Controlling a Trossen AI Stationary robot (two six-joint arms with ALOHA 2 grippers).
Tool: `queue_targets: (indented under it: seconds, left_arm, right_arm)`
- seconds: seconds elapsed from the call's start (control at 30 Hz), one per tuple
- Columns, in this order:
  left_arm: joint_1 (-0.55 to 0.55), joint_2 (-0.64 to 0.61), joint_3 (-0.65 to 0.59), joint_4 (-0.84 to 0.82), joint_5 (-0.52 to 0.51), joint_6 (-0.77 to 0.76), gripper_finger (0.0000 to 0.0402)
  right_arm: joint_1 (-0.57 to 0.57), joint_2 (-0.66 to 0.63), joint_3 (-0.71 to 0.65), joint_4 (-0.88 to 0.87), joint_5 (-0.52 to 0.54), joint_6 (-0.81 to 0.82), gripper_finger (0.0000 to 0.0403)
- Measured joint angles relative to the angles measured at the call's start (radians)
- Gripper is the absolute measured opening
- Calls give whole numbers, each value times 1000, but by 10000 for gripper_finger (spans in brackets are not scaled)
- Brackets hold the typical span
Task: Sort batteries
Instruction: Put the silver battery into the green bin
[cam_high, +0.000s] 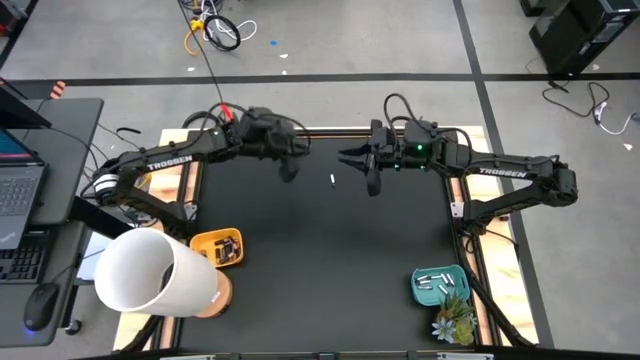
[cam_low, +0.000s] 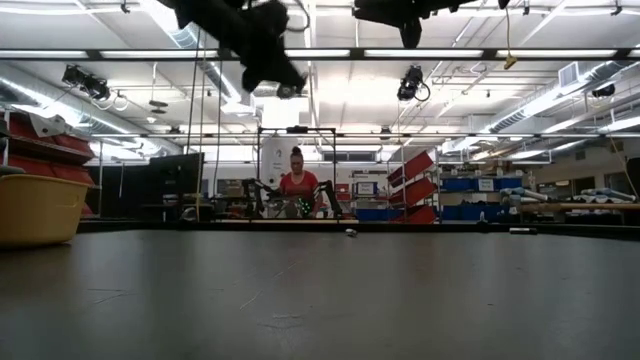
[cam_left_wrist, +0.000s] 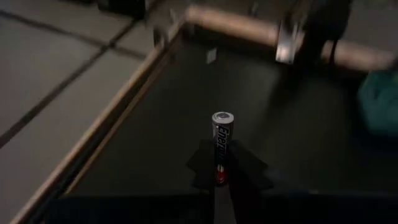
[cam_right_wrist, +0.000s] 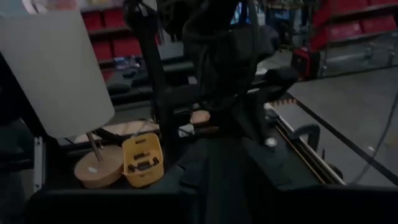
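Note:
My left gripper (cam_left_wrist: 221, 180) is raised over the far middle of the black table (cam_high: 320, 260) and is shut on a dark battery (cam_left_wrist: 222, 146) with a silver cap. In the high view this gripper (cam_high: 290, 168) faces my right gripper (cam_high: 350, 158), which hovers just to its right, also raised. Between them, one white battery (cam_high: 333, 179) lies on its side on the table; it also shows in the low view (cam_low: 350, 232). A yellow bin (cam_high: 218, 248) holds dark batteries. A teal bin (cam_high: 437, 285) holds white ones. My left gripper pinches the dark battery between its two fingers at the reddish end (cam_left_wrist: 220, 177). The battery lies along the fingers and sticks out past their tips, its silver cap (cam_left_wrist: 222, 117) free. It is lifted clear of the table.
A lamp with a large white shade (cam_high: 150, 272) stands on a wooden base at the near left, beside the yellow bin. A small plant (cam_high: 452, 322) sits by the teal bin at the near right. A wooden frame (cam_high: 470, 250) edges the table. A person (cam_low: 298, 185) sits far behind it.

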Motion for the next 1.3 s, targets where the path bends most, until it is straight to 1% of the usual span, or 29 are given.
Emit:
queue_targets:
  seconds: [0.1,0.2,0.33,0.53,0.73,0.8,0.9,0.97,1.07,1.13,1.3]
  left_arm:
    - [0,0,19,113,0,-51,31]
    - [-1,0,24,220,0,-123,31]
    - [-5,1,24,309,-5,-198,31]
    - [-39,1,24,401,-22,-253,31]
    - [-80,14,23,496,-56,-307,31]
    - [-86,17,31,525,-70,-327,31]
    - [-86,33,68,540,-84,-326,31]
    - [-86,46,98,542,-75,-305,31]
    - [-98,92,142,563,-28,-258,31]
    - [-106,129,165,577,-4,-254,31]
    - [-122,195,223,592,13,-253,31]
  right_arm:
    - [-16,0,14,-19,-11,-5,104]
    - [-29,1,35,-46,11,-17,117]
    - [-57,1,59,-48,24,-18,117]
    - [-90,1,73,-44,25,-11,114]
    - [-115,1,73,-6,13,26,114]
    - [-114,1,73,-10,-7,27,112]
    - [-113,1,73,-14,-48,34,109]
    - [-106,1,73,-14,-48,33,108]
    - [-105,1,72,-15,-48,33,107]
    - [-104,1,72,-17,-48,35,107]
    - [-97,1,72,-36,-35,35,104]
